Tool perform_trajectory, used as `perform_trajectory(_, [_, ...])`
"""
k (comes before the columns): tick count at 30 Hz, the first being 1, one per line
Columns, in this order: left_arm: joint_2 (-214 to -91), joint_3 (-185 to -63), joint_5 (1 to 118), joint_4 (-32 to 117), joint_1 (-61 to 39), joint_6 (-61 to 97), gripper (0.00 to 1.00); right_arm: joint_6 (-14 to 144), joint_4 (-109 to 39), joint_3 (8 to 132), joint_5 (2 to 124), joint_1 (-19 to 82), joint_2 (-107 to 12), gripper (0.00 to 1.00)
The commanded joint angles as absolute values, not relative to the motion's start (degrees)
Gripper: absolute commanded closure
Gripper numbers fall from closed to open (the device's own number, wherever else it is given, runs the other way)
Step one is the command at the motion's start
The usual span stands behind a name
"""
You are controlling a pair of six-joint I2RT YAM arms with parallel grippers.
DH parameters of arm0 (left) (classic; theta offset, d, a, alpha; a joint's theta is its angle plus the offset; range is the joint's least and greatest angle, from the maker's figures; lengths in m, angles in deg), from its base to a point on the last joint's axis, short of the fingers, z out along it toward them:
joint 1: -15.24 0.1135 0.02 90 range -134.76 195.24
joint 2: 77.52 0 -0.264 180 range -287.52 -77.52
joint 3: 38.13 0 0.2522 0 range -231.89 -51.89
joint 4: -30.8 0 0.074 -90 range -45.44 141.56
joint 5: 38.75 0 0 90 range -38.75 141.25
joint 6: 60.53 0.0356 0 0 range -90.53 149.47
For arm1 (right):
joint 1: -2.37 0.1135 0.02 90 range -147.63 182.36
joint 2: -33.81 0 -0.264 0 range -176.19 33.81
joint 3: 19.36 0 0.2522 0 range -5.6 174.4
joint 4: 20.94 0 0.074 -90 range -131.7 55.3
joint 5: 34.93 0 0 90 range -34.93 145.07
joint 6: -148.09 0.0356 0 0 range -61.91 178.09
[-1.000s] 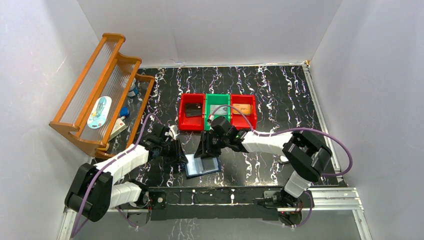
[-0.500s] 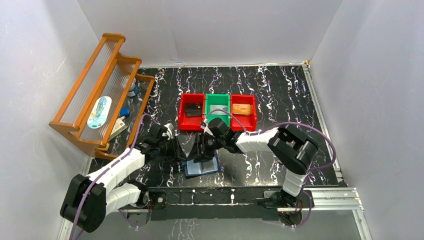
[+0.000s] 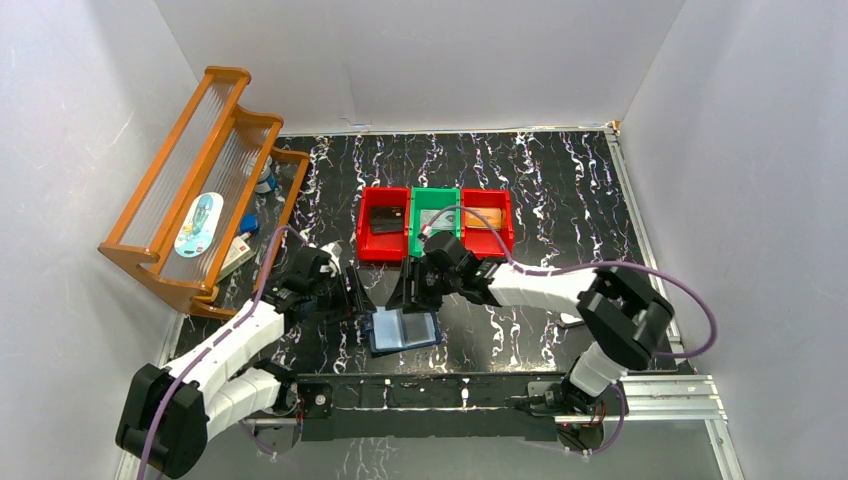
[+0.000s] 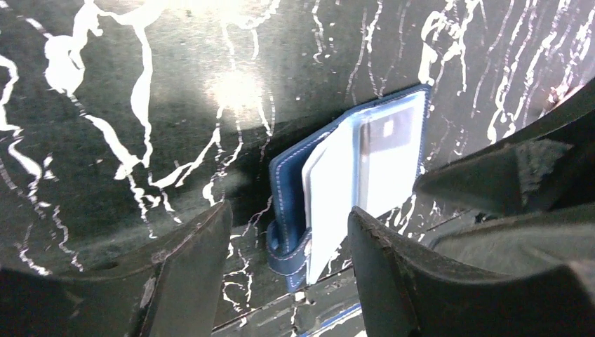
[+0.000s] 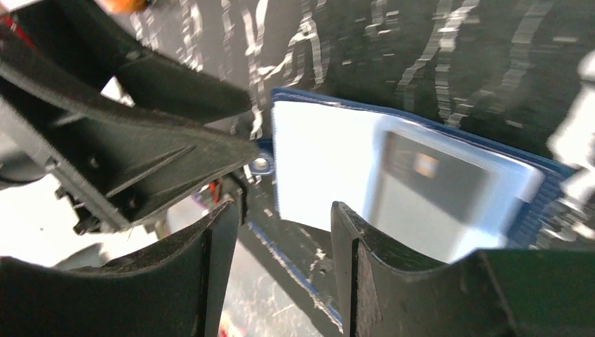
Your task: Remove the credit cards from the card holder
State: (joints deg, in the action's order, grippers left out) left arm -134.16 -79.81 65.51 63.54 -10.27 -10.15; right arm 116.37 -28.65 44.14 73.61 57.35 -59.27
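Mia: What is the biggest thing here?

Ben: The black marbled surface [image 3: 560, 190]. Far back in the middle there is a row of red and green bins [image 3: 436, 192].

Mia: Where is the card holder?

Ben: The blue card holder [image 3: 405, 330] lies open on the surface. It is nearer than the bins, close to the near edge.

Mia: What could go wrong now?

Ben: I think the holder is light, and nothing is pressing it down. If one claw tugs at something inside, the whole holder could slide or lift up. The floppy top page could also fall over and cover the pocket.

Mia: What are the claws doing?

Ben: The left claw [image 4: 288, 217] hangs just left of the holder. Its fingers are spread apart with nothing between them. The right claw [image 5: 284, 207] hangs by the holder's far edge. It is spread too, and it holds nothing. I cannot see either one touching the holder.

Mia: And the smallest thing?

Ben: A dark grey credit card [image 5: 435, 186] tucked in a clear sleeve of the holder. It is thin and flat, so a finger could slip off it.
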Motion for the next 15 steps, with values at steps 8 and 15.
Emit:
perform_trajectory(8, [-142.7,-80.7,76.9,57.3,-10.2,-7.3,0.43,113.7,-49.5,47.5,54.8,57.5,-55.1,0.41])
perform_trajectory(15, [-145.0,-81.1,78.2,57.4,-10.2,-6.4,0.58,113.0,-50.0,49.1,56.4,57.4,-57.3,0.42])
